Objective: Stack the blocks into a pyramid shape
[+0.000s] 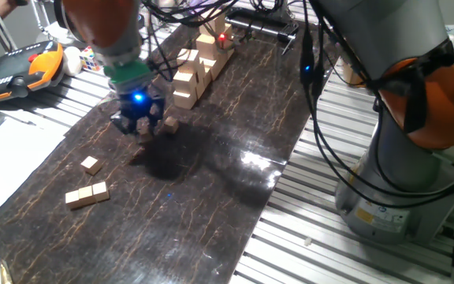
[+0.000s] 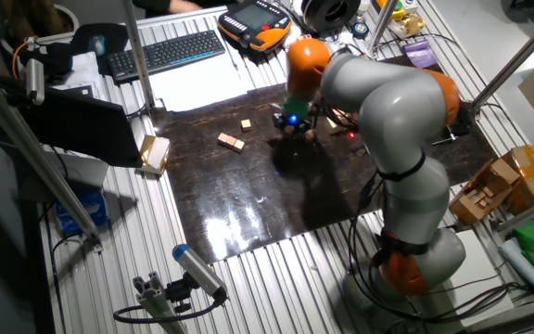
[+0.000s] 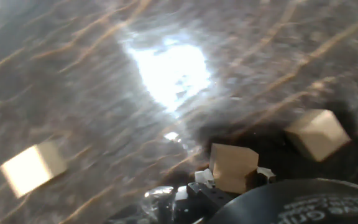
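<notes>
My gripper hangs low over the dark mat, its blue light on, shut on one small tan block that sits between the fingertips. A second block lies just to the right of the gripper, also seen in the hand view. Further left on the mat a single block lies alone, and three blocks lie side by side. The other fixed view shows the gripper with these loose blocks to its left. No pyramid shape shows.
A stepped stack of larger pale wooden blocks stands at the back of the mat. An orange teach pendant and a multicoloured cube lie at the far left. The robot's base and cables stand at the right.
</notes>
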`<state>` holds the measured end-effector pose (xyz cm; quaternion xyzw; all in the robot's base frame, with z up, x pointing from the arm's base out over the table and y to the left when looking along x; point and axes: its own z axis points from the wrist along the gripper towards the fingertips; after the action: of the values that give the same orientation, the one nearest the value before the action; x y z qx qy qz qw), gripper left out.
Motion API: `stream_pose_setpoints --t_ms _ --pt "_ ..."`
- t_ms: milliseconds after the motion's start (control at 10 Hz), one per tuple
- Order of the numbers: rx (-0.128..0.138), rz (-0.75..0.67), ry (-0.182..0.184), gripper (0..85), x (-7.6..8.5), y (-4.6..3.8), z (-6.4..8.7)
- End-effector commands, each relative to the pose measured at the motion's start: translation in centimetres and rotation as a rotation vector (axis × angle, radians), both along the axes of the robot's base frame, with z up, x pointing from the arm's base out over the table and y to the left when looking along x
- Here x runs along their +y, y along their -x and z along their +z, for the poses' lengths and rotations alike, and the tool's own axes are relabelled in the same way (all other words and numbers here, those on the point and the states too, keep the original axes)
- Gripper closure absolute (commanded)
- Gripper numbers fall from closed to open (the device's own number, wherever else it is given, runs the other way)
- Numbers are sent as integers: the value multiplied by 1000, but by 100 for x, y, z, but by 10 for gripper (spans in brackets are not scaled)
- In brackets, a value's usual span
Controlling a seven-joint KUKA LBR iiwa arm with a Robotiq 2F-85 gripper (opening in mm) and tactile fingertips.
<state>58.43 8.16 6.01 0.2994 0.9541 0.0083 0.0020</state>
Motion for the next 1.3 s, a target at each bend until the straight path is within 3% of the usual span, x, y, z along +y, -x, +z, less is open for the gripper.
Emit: stream_pose_setpoints --t_ms 0,400,800,1200 --pt "-3 -327 1 627 -52 35 -27" --pt "0 -526 -8 620 -126 115 -7" --pt "-32 -686 31 583 -175 151 -37" --pt "-23 -749 33 533 -253 162 -66"
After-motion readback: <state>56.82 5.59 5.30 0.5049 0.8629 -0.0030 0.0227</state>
